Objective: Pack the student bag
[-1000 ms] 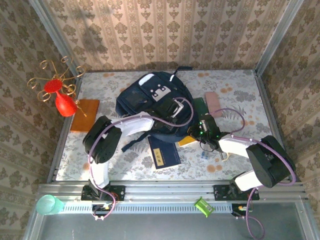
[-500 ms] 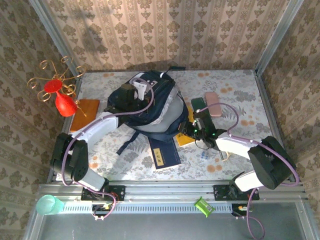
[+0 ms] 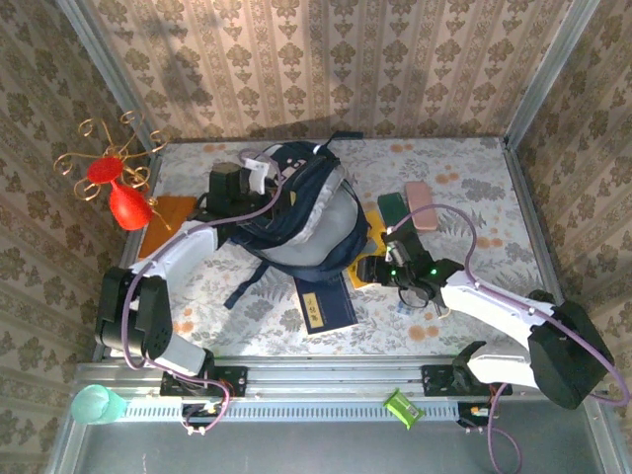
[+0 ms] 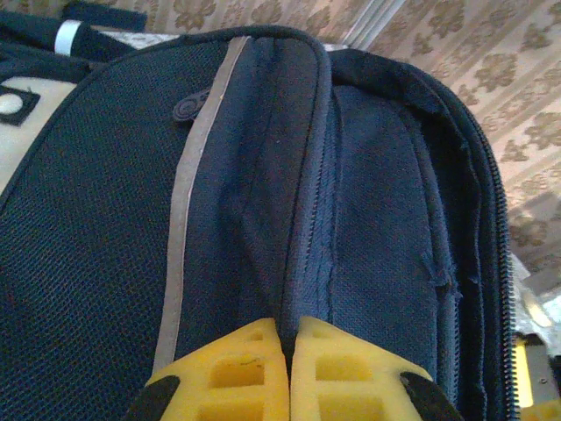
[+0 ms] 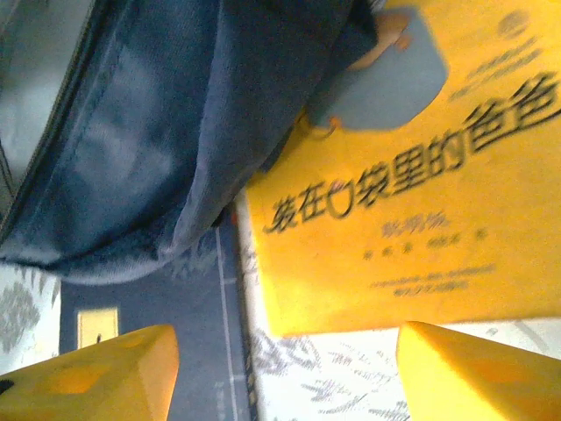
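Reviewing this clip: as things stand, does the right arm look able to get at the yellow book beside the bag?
Probably yes. The right gripper hangs open just over the yellow book, whose near edge lies bare. The student bag covers one far corner.

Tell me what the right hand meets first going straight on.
Probably the yellow book, its corner tucked under the student bag; the open right hand aims at its near edge, though depth is unclear.
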Tool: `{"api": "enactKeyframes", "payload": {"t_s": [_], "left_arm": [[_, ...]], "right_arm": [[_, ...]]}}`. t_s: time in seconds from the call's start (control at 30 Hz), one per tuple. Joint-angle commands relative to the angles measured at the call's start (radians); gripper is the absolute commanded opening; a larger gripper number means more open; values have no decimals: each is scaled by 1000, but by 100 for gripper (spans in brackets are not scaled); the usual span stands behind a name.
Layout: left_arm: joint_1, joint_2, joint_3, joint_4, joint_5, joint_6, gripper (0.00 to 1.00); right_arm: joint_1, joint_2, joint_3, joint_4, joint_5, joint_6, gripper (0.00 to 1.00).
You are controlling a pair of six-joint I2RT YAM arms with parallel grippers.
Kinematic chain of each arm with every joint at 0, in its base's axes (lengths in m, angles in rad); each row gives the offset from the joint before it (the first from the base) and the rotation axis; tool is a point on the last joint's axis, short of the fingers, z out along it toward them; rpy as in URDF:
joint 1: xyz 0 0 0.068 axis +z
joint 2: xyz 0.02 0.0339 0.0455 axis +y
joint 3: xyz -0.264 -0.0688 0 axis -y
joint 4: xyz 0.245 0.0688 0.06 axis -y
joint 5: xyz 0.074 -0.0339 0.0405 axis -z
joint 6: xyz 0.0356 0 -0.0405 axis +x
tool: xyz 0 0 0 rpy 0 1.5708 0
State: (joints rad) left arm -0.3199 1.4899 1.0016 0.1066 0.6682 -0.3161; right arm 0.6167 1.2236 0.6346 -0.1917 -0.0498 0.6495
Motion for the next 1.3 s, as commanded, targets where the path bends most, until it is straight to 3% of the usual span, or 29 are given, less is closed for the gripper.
{"api": "enactKeyframes", "payload": {"t_s": [0.0,0.2,0.33,0.37,0.43,0.5,0.57,0.67,0.73,0.83,1.0,1.27], "left_arm": [[64,-54,40,147,190,-21,0],[136,-44,92,237,308,-134,0],[135,2,145,198,260,-151,0],[135,14,160,147,214,-139,7],[131,26,185,12,86,-102,35],[121,5,198,-156,-137,-65,57],[103,-59,163,-254,-339,-66,66],[64,-199,31,-297,-498,-87,78],[18,-281,-75,-330,-553,-125,80],[-82,-332,-195,-418,-512,-206,79],[-344,-374,-362,-427,-500,-372,78],[-467,-316,-465,-306,-471,-489,70]], "right_arm": [[49,25,4,-70,-17,-24,70],[88,124,32,-61,0,-15,69],[120,194,60,-40,-8,-8,71],[129,211,63,-29,-11,-3,71],[149,237,68,-6,-16,12,72],[169,256,67,17,-11,36,72],[188,263,60,35,-7,53,72],[205,268,50,48,6,71,72],[208,273,45,62,11,81,72],[213,292,46,100,3,95,71],[225,303,39,137,39,153,70],[227,338,14,194,1,206,69]]}}
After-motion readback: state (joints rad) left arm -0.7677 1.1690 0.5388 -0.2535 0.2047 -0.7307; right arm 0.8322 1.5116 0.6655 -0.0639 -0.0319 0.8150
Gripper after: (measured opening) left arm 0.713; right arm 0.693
